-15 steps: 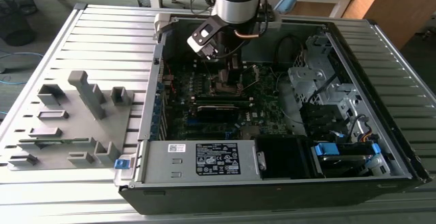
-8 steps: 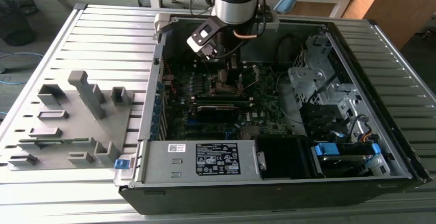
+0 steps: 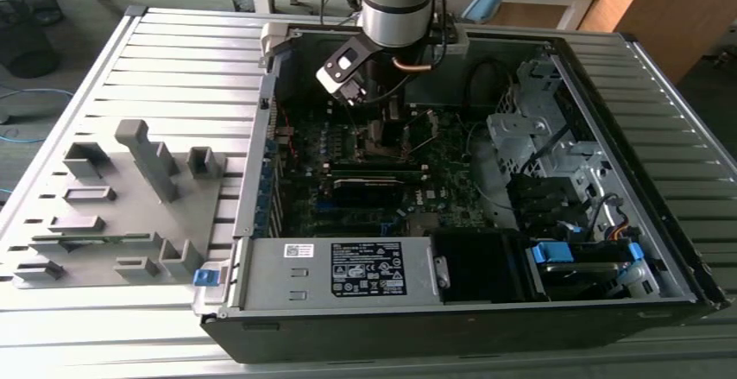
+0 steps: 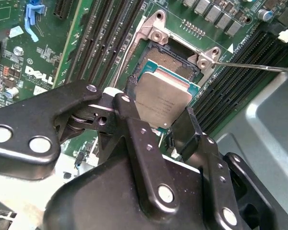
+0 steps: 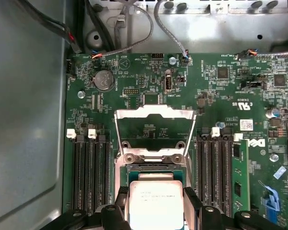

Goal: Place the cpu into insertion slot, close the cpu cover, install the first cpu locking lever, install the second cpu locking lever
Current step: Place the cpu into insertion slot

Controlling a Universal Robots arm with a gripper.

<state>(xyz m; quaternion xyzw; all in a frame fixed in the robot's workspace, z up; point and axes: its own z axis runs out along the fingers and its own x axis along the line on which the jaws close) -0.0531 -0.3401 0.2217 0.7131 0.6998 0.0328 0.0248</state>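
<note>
The cpu [image 4: 164,96] is a flat silver-grey square held just over the open insertion slot [image 4: 172,60], slightly askew to it. My gripper [image 4: 158,115] is shut on the cpu, with one black finger [image 4: 126,109] on each of two opposite edges. In the first wrist view the cpu [image 5: 155,203] sits between the fingers [image 5: 192,201], below the cpu cover [image 5: 155,111], which stands swung open behind the socket. A thin locking lever [image 4: 259,67] sticks out sideways, unlatched. In the exterior view the gripper [image 3: 378,133] reaches down into the open computer case [image 3: 248,215].
Black memory slots [image 5: 89,172] flank the socket on both sides. Cables [image 5: 134,40] run along the case's back wall. A power supply [image 3: 345,271] sits at the case front and a drive cage [image 3: 541,137] on the exterior view's right. A grey fixture block [image 3: 116,198] lies outside the case.
</note>
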